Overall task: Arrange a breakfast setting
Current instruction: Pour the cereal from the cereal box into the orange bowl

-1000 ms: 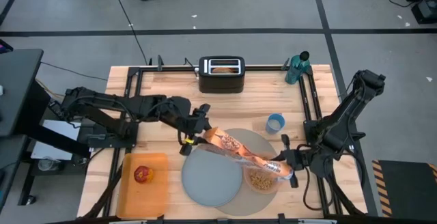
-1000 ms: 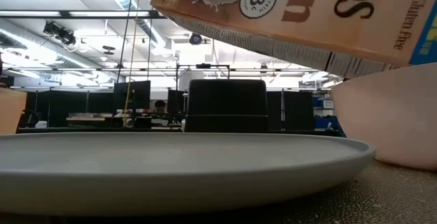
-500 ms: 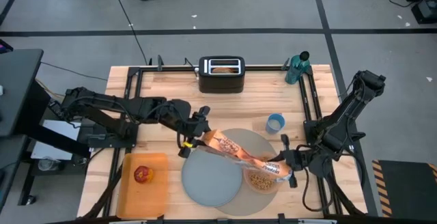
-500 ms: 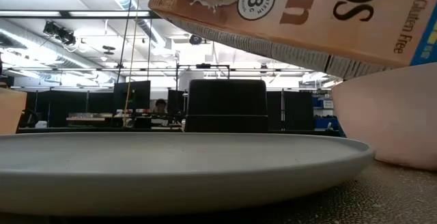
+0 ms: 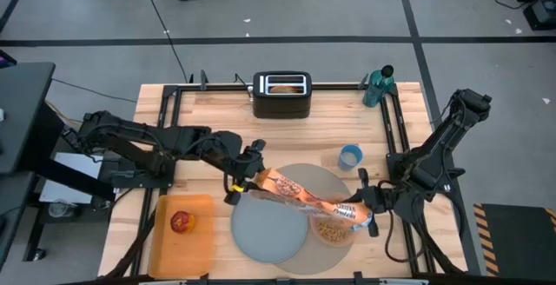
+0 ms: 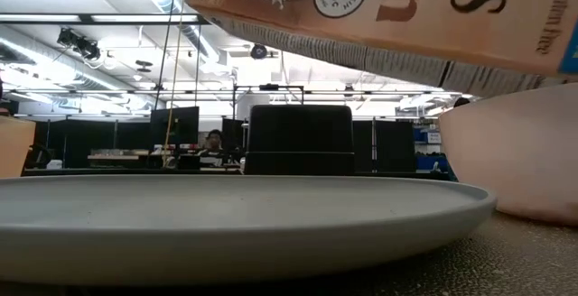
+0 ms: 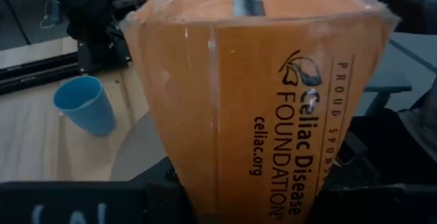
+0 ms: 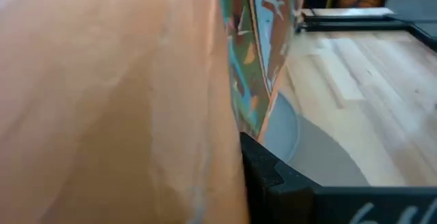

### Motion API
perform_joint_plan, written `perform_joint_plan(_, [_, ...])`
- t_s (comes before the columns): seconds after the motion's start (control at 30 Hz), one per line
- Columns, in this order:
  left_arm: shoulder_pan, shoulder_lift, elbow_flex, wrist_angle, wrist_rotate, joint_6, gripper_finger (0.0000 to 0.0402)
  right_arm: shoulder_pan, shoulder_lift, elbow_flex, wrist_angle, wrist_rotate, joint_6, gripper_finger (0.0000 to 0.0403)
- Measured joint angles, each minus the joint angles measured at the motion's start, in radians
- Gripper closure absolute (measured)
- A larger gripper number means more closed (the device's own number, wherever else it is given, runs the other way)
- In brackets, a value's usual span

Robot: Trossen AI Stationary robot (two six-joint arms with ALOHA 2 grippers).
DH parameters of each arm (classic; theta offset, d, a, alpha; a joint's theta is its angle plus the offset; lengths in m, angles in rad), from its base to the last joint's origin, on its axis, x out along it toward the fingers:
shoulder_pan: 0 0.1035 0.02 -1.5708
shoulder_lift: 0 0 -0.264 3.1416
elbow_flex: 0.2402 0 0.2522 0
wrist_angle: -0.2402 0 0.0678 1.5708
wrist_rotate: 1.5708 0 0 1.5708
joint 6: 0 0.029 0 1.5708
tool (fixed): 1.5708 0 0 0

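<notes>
Over the pink bowl (image 5: 331, 230), at the placemat's (image 5: 334, 181) right-front edge, a cereal box (image 5: 300, 195) is held long and slanted, its lower end above the bowl w/ brown cereal pieces (image 5: 328, 229) already inside. The slope is prob. kept so the contents run toward the bowl end. The upper end is gripped by the left claw (image 5: 238, 179), closed around the box's base per the left wrist view; the lower end is pinched by the right claw (image 5: 365, 210), fingers closed on the box edge. Two holds are judged needed because the box is long and light and would twist w/ one.

The grey plate (image 5: 270, 224) lies beside the bowl on the mat, bare, presumably reserved for the bagel. The bagel half (image 5: 281, 86) is seen in the black toaster (image 5: 281, 96) at the desk's back edge. The red apple (image 5: 181, 222) rests on the orange board (image 5: 182, 234) at front left, well apart. A blue cup (image 5: 349, 156) stands just behind the mat; a green bottle (image 5: 379, 87) is at the back right corner. No spoon can be made out.

Risk: spill onto the mat if the box end drifts off the bowl.
</notes>
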Motion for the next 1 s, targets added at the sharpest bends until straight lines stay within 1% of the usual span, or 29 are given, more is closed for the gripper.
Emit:
perform_joint_plan(0.07, [0.002, 0.0, 0.0, 0.0, 0.01, -0.004, 0.0255, -0.006, 0.01, 0.0, 0.035, -0.067, -0.018, 0.0394])
perform_joint_plan(0.1, [0.002, 0.0, 0.0, -0.005, 0.01, -0.004, 0.0255, -0.006, 0.015, 0.001, 0.039, -0.076, -0.032, 0.0394])
perform_joint_plan(0.13, [0.001, 0.001, 0.0, -0.009, 0.004, -0.002, 0.0255, -0.006, 0.013, 0.001, 0.017, -0.049, -0.039, 0.0394])
perform_joint_plan(0.17, [0.0, 0.001, 0.0, -0.014, -0.003, 0.002, 0.0255, -0.006, 0.004, 0.001, -0.017, -0.005, -0.023, 0.0394])
perform_joint_plan(0.2, [0.0, 0.001, 0.0, -0.017, -0.006, 0.005, 0.0255, -0.006, -0.004, 0.0, -0.034, 0.015, 0.0, 0.0394])
perform_joint_plan(0.23, [0.001, 0.0, 0.0, -0.015, -0.003, 0.007, 0.0255, -0.012, -0.007, 0.0, -0.022, -0.01, 0.006, 0.0394])
perform_joint_plan(0.27, [0.003, 0.0, 0.0, -0.01, 0.003, 0.008, 0.0255, -0.018, -0.001, 0.001, 0.007, -0.061, -0.014, 0.0394])
perform_joint_plan(0.3, [0.005, 0.0, 0.0, -0.006, 0.006, 0.009, 0.0255, -0.019, 0.005, 0.002, 0.018, -0.087, -0.037, 0.0394])
perform_joint_plan(0.33, [0.007, 0.002, 0.0, -0.006, 0.002, 0.01, 0.0255, -0.018, 0.003, 0.002, 0.001, -0.071, -0.049, 0.0394])
perform_joint_plan(0.4, [0.007, 0.002, 0.0, -0.004, -0.007, 0.01, 0.0255, -0.018, -0.012, 0.001, -0.058, 0.02, -0.01, 0.0394])
perform_joint_plan(0.43, [0.009, 0.001, 0.0, 0.003, -0.006, 0.01, 0.0255, -0.019, -0.017, 0.001, -0.06, 0.013, 0.008, 0.0394])
perform_joint_plan(0.47, [0.01, 0.0, 0.0, 0.011, -0.003, 0.009, 0.0255, -0.02, -0.012, 0.001, -0.032, -0.025, 0.005, 0.0394])
perform_joint_plan(0.5, [0.011, 0.0, 0.0, 0.015, 0.001, 0.009, 0.0255, -0.019, 0.001, 0.001, 0.009, -0.063, -0.02, 0.0394])
perform_joint_plan(0.53, [0.009, 0.001, 0.0, 0.015, 0.006, 0.008, 0.0255, -0.017, 0.009, 0.002, 0.024, -0.075, -0.046, 0.0394])
perform_joint_plan(0.57, [0.008, 0.002, 0.0, 0.015, 0.001, 0.008, 0.0255, -0.013, 0.01, 0.002, 0.009, -0.053, -0.051, 0.0394])
perform_joint_plan(0.63, [0.007, 0.002, 0.0, 0.011, -0.003, 0.009, 0.0255, -0.007, -0.001, 0.002, -0.038, 0.008, -0.006, 0.0394])
perform_joint_plan(0.67, [0.008, 0.002, 0.0, 0.012, 0.0, 0.01, 0.0255, -0.008, -0.001, 0.002, -0.036, -0.004, 0.009, 0.0394])
perform_joint_plan(0.73, [0.01, 0.002, 0.0, 0.012, 0.005, 0.014, 0.0255, -0.011, 0.012, 0.002, 0.002, -0.064, -0.016, 0.0394])
perform_joint_plan(0.77, [0.009, 0.002, 0.0, 0.012, 0.004, 0.016, 0.0255, -0.011, 0.015, 0.002, 0.003, -0.06, -0.028, 0.0394])
perform_joint_plan(0.83, [0.008, 0.002, 0.0, 0.016, -0.003, 0.015, 0.0255, -0.01, 0.004, 0.002, -0.04, -0.006, -0.005, 0.0394])
perform_joint_plan(0.87, [0.008, 0.002, 0.0, 0.018, -0.004, 0.016, 0.0255, -0.011, -0.001, 0.002, -0.046, -0.006, 0.013, 0.0394])
perform_joint_plan(0.9, [0.009, 0.002, 0.0, 0.019, 0.002, 0.015, 0.0255, -0.013, 0.001, 0.002, -0.028, -0.033, 0.013, 0.0394])
perform_joint_plan(0.93, [0.009, 0.002, 0.0, 0.021, 0.006, 0.016, 0.0255, -0.013, 0.006, 0.002, -0.004, -0.066, -0.008, 0.0394])
perform_joint_plan(0.97, [0.009, 0.002, 0.0, 0.023, 0.006, 0.016, 0.0255, -0.013, 0.01, 0.002, 0.006, -0.077, -0.034, 0.0394])
perform_joint_plan(1.0, [0.008, 0.002, 0.0, 0.023, 0.003, 0.015, 0.0255, -0.012, 0.009, 0.002, -0.003, -0.052, -0.047, 0.0394])
